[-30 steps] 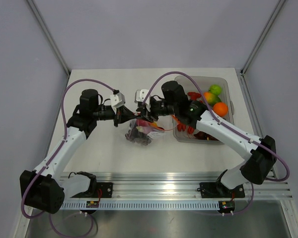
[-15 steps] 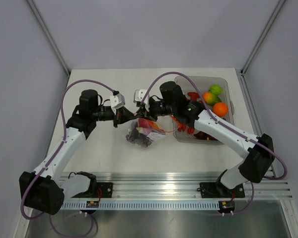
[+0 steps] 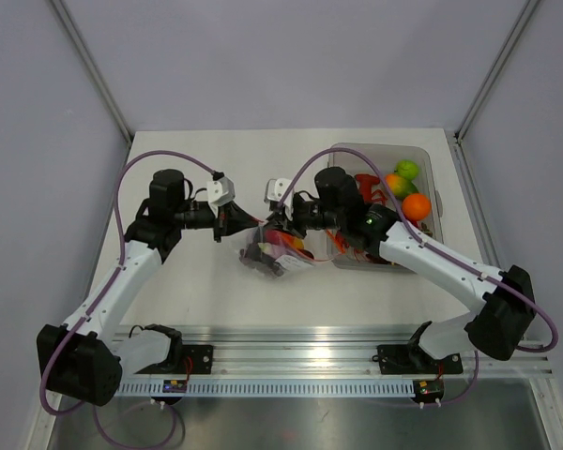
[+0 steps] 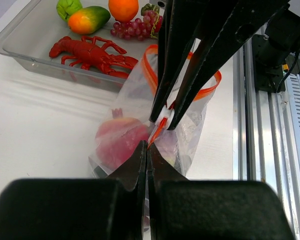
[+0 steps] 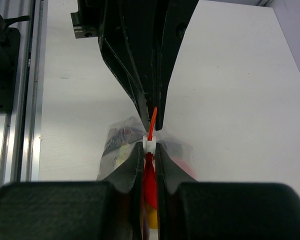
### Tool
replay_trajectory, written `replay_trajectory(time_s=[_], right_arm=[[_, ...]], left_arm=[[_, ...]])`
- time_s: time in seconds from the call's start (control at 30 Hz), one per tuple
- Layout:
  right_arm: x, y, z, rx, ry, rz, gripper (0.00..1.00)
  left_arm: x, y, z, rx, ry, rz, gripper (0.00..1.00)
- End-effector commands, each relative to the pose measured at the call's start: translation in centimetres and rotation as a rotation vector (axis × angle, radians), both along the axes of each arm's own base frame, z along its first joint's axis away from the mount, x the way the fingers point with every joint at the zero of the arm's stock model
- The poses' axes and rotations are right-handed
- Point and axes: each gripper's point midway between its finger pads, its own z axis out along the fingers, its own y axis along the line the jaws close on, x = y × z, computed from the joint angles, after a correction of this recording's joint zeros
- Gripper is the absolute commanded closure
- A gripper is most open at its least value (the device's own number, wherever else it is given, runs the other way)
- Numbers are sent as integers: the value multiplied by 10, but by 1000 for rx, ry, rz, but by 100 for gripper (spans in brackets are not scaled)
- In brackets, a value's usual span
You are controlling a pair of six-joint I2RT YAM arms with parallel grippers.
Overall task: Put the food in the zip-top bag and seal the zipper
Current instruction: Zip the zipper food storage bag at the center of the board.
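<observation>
The zip-top bag (image 3: 270,253) hangs between my two grippers at mid-table, with a red fruit (image 4: 119,142) and dark and yellow food inside. My left gripper (image 3: 246,221) is shut on the bag's top edge at one end of the red-orange zipper (image 4: 151,75), as the left wrist view (image 4: 148,145) shows. My right gripper (image 3: 278,228) is shut on the zipper's white slider (image 5: 149,145), a short way from the left fingertips. The zipper (image 5: 152,120) runs straight from the slider to the left gripper; behind the slider it still loops open.
A rigid clear tub (image 3: 428,157) stands at the right, holding an orange (image 3: 416,206), a green fruit (image 3: 408,170), a red lobster (image 4: 90,52), a mango (image 4: 87,17) and grapes (image 4: 135,27). The aluminium rail (image 3: 291,336) runs along the near edge.
My right gripper has moved to the right, away from the left gripper, with the slider in it. The bag swung slightly with it. The left arm has not moved.
</observation>
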Motion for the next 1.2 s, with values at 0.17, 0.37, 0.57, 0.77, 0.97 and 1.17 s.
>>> replay_trajectory(time_s=[0.17, 0.37, 0.57, 0.77, 0.97, 1.17], right_arm=[[-16, -23, 18, 40, 1, -57, 100], [-20, -39, 2, 25, 24, -114, 100], [-28, -58, -6, 19, 37, -168, 100], [-37, -82, -21, 8, 54, -233, 100], [-45, -96, -28, 12, 65, -269, 100], [-42, -101, -35, -9, 63, -296, 100]], left_arm=[[26, 11, 22, -32, -96, 89, 100], [38, 14, 31, -48, -115, 145, 100], [54, 18, 32, -53, -102, 211, 100], [68, 22, 30, -42, -85, 266, 100], [74, 22, 35, -81, -97, 292, 100], [79, 28, 37, -68, -117, 333, 100]])
